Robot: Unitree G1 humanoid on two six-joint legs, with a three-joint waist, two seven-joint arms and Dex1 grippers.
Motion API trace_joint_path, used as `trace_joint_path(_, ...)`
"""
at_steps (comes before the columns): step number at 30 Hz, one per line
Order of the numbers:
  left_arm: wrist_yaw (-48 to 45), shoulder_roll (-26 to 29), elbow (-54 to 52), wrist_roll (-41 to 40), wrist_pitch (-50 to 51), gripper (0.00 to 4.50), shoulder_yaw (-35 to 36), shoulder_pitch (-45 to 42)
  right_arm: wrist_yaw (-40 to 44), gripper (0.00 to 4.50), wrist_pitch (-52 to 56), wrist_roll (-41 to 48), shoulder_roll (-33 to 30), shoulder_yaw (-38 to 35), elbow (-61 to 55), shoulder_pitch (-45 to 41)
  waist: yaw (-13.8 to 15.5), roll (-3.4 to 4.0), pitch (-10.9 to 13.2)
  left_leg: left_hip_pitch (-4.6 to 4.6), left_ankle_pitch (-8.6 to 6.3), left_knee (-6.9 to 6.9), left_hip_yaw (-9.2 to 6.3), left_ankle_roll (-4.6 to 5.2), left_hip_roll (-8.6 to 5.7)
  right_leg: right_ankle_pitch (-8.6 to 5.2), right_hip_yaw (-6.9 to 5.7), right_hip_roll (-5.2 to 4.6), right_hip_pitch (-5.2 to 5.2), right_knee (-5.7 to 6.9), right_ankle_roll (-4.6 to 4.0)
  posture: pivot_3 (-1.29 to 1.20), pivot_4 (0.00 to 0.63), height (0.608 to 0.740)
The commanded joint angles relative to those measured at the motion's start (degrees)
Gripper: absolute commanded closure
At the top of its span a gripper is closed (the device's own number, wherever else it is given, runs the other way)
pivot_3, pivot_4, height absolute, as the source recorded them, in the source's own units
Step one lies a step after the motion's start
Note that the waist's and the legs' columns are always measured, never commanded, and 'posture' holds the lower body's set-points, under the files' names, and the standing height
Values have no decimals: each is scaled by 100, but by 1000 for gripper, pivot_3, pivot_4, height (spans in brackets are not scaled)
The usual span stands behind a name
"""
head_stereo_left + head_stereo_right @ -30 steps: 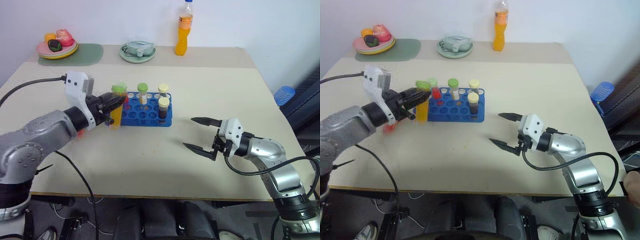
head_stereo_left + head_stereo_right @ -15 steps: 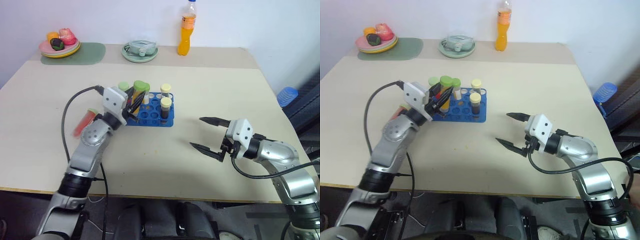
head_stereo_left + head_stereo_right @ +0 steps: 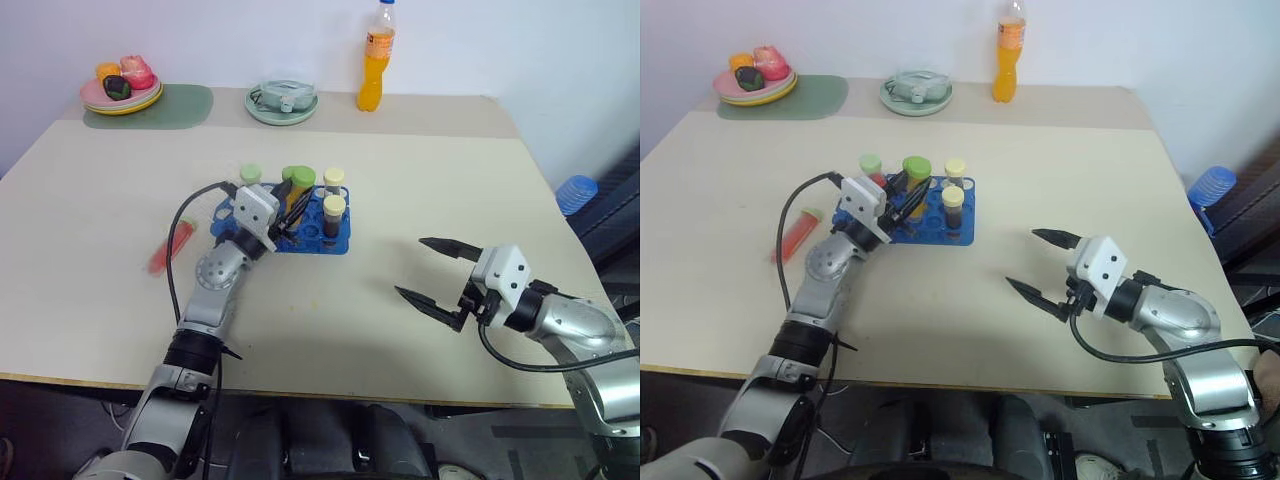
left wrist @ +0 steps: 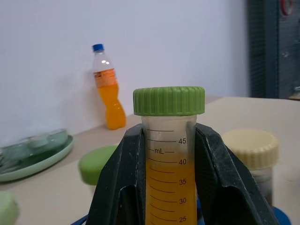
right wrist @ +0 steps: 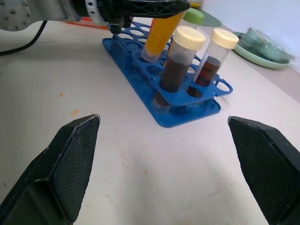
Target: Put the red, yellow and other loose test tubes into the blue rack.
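My left gripper [image 3: 290, 203] is shut on the yellow-orange test tube [image 4: 169, 159], just below its green cap. The tube leans over the blue rack [image 3: 226, 214], its lower end right above the holes in the right wrist view; whether it is inside one I cannot tell. The red test tube [image 3: 170, 245] lies flat on the table left of the rack, apart from both grippers. A dark brown tube with a cream cap [image 5: 180, 61] stands in the rack, with a second like it [image 5: 213, 56] and a green-capped one [image 3: 250, 173]. My right gripper [image 3: 410, 266] hangs open to the rack's right, holding nothing.
An orange drink bottle [image 3: 372, 58], a green dish [image 3: 283, 102] and a plate of fruit [image 3: 120, 88] on a green mat line the table's far edge. A blue ribbed cup [image 3: 572, 190] sits off the table's right edge. A black cable [image 3: 185, 235] loops beside my left arm.
My left arm has swung right and down, carrying the yellow tube from the rack's left end to over its middle, now more tilted. My right gripper drifted slightly right, still open.
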Motion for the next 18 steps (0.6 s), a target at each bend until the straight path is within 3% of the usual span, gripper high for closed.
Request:
trace_joint_path(1, -255, -89, 113, -34, -121, 3717, 6, 55, -37, 0, -12, 83, -76, -173, -295, 29, 0, 0, 0, 0, 0, 0, 0, 0, 0, 0, 0, 0, 1, -1, 0, 0, 150, 740)
trace_joint_path(18, -226, 83, 136, 180, -177, 3717, 278, 301, -26, 0, -36, 52, -46, -99, -225, -43, -18, 7, -7, 8, -2, 1, -2, 3, 2, 0, 0, 0, 9, 1, 0, 0, 150, 740)
